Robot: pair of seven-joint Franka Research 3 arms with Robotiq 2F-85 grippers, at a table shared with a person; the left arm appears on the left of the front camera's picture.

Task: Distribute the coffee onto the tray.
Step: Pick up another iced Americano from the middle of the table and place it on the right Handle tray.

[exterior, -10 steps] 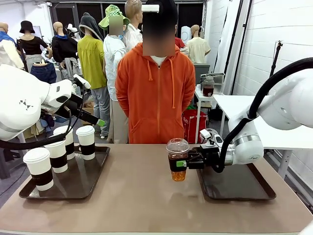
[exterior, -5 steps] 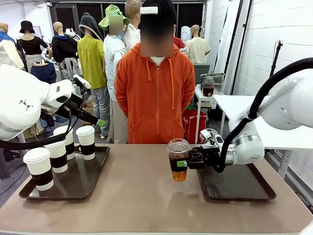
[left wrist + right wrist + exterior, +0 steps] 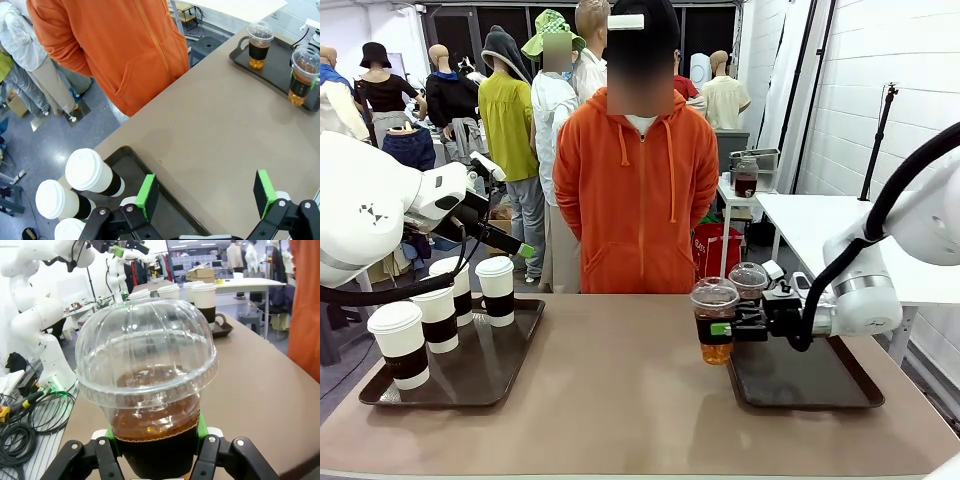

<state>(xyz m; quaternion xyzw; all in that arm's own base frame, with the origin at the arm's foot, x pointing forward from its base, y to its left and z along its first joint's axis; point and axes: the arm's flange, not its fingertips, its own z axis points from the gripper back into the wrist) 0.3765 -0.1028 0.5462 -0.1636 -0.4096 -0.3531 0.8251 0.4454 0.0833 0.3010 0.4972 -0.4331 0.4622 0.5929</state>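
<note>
The right gripper, clamped on 1 clear cup, holds it just left of the right tray. Keep it level (dome lid), lowering beside the second cup.

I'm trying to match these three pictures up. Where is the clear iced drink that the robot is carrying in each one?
Front view: the held clear cup is right of centre, at the right tray's near-left corner.
Left wrist view: far right edge, by that tray.
Right wrist view: centre, close up, between the fingers.
Shared landmark: the person's orange hoodie.
</note>
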